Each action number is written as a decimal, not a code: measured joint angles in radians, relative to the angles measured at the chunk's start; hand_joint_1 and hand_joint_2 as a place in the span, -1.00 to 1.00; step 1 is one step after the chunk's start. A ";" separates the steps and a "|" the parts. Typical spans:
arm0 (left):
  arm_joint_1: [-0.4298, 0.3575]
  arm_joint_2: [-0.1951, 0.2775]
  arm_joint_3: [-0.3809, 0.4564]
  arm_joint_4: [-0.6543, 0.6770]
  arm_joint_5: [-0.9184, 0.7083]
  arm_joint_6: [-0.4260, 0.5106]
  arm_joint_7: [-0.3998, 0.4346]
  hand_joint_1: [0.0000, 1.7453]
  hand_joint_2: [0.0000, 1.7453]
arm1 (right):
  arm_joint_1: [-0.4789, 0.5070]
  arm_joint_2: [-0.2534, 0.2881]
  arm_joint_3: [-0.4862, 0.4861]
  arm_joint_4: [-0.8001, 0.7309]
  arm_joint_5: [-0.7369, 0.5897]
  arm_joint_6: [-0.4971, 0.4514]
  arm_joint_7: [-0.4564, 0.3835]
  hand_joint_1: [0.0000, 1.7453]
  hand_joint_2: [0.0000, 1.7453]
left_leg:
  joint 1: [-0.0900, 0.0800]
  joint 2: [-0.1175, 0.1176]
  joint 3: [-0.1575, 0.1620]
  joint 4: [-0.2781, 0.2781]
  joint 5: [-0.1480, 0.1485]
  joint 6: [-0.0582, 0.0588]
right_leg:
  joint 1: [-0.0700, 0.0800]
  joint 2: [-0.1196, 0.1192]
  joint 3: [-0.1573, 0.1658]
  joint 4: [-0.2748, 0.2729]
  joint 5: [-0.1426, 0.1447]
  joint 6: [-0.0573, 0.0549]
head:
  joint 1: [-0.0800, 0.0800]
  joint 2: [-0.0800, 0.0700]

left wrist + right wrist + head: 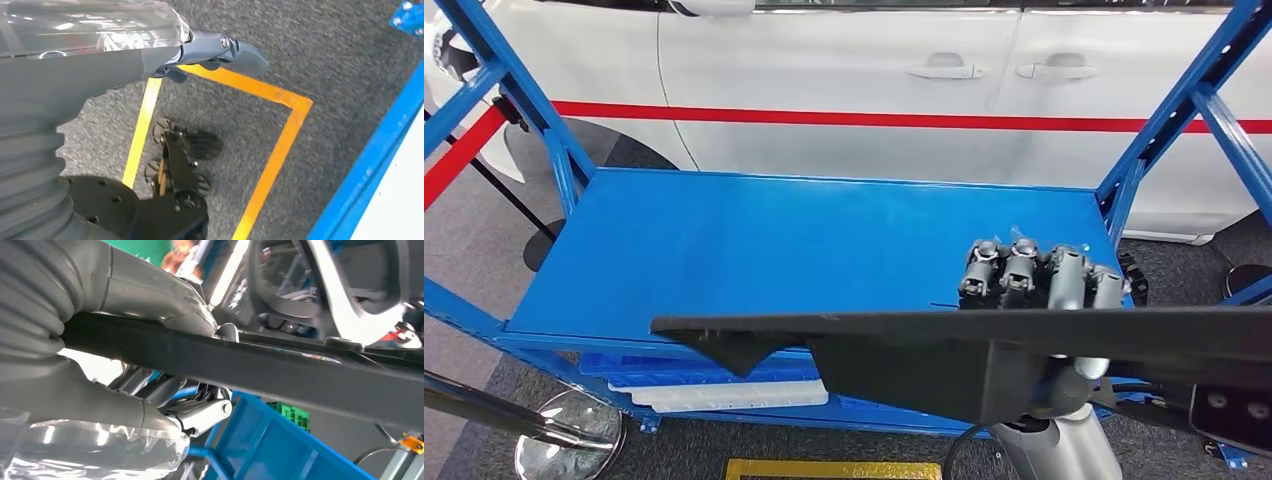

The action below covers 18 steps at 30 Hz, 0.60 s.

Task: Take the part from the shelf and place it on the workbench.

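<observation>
The long black part [984,335] is up in the air, level, gripped by the right robot hand [1036,275] with fingers over its top edge, just in front of the blue shelf [804,250]. So it looks picked; carrying it to the counter and setting it down remain. The left robot hand [220,50] hangs over the floor, holding nothing, fingers partly curled. White tray [724,395] underneath: contents unclear.

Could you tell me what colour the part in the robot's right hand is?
Black part, best in the head view.
</observation>
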 joint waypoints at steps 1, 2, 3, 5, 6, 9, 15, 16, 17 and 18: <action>0.000 0.000 -0.001 0.000 0.000 0.000 0.000 -1.00 1.00 | -0.001 0.000 0.001 0.006 -0.015 0.011 0.002 1.00 1.00 | 0.002 0.000 0.000 -0.005 0.006 0.005 | 0.000 0.000 -0.001 0.002 -0.004 0.005 | 0.000 0.000; 0.000 0.000 -0.001 0.000 0.000 0.000 0.001 -1.00 1.00 | -0.002 0.000 0.003 0.014 -0.018 0.016 0.003 1.00 1.00 | 0.005 0.001 0.000 -0.010 0.012 0.011 | 0.000 -0.001 -0.007 0.016 -0.017 0.010 | 0.000 0.000; 0.000 -0.001 -0.001 0.000 0.000 0.000 0.003 -1.00 1.00 | -0.005 0.000 0.006 0.023 -0.014 0.015 0.003 1.00 1.00 | 0.008 0.002 -0.001 -0.015 0.017 0.016 | 0.000 -0.001 -0.020 0.049 -0.044 0.014 | 0.000 0.000; -0.001 -0.001 -0.001 0.000 0.000 0.000 0.011 -1.00 1.00 | -0.018 -0.004 0.018 0.045 -0.009 -0.003 0.005 1.00 1.00 | 0.009 0.004 -0.009 -0.016 0.023 0.021 | -0.005 -0.002 -0.071 0.173 -0.119 0.022 | 0.000 0.000; -0.001 -0.001 -0.001 0.000 0.000 0.000 0.016 -1.00 1.00 | -0.028 -0.009 0.027 0.057 -0.015 -0.017 0.007 1.00 1.00 | 0.008 0.005 -0.015 -0.014 0.025 0.022 | -0.008 -0.002 -0.098 0.239 -0.147 0.026 | 0.000 0.000; -0.002 -0.002 -0.001 0.000 0.000 0.003 0.031 -1.00 1.00 | -0.069 -0.033 0.051 0.086 -0.055 -0.052 0.014 1.00 1.00 | 0.011 0.005 -0.031 -0.001 0.030 0.019 | -0.019 -0.003 -0.082 0.241 -0.124 0.035 | 0.000 0.000; -0.006 -0.002 0.000 0.000 0.000 0.006 0.038 -1.00 1.00 | -0.114 -0.060 0.078 0.115 -0.077 -0.060 0.021 1.00 1.00 | 0.008 0.000 -0.059 0.020 0.047 -0.016 | -0.017 -0.001 0.020 0.021 -0.037 0.016 | 0.000 0.000; -0.006 -0.002 0.000 0.000 0.000 0.006 0.039 -1.00 1.00 | -0.117 -0.062 0.082 0.118 -0.078 -0.060 0.021 1.00 1.00 | 0.010 0.000 -0.064 0.021 0.048 -0.022 | -0.018 -0.002 0.015 0.021 -0.031 0.008 | 0.000 0.000; -0.006 -0.002 0.000 0.000 0.000 0.006 0.039 -1.00 1.00 | -0.120 -0.064 0.085 0.121 -0.079 -0.060 0.022 1.00 1.00 | 0.011 0.000 -0.071 0.032 0.036 -0.027 | -0.019 -0.004 0.009 0.019 -0.023 0.000 | 0.000 0.000; -0.006 -0.002 0.000 0.000 0.000 0.006 0.039 -1.00 1.00 | -0.124 -0.065 0.087 0.124 -0.079 -0.060 0.022 1.00 1.00 | 0.013 0.001 -0.083 0.059 0.009 -0.031 | -0.021 -0.006 0.002 0.017 -0.015 -0.009 | 0.000 0.000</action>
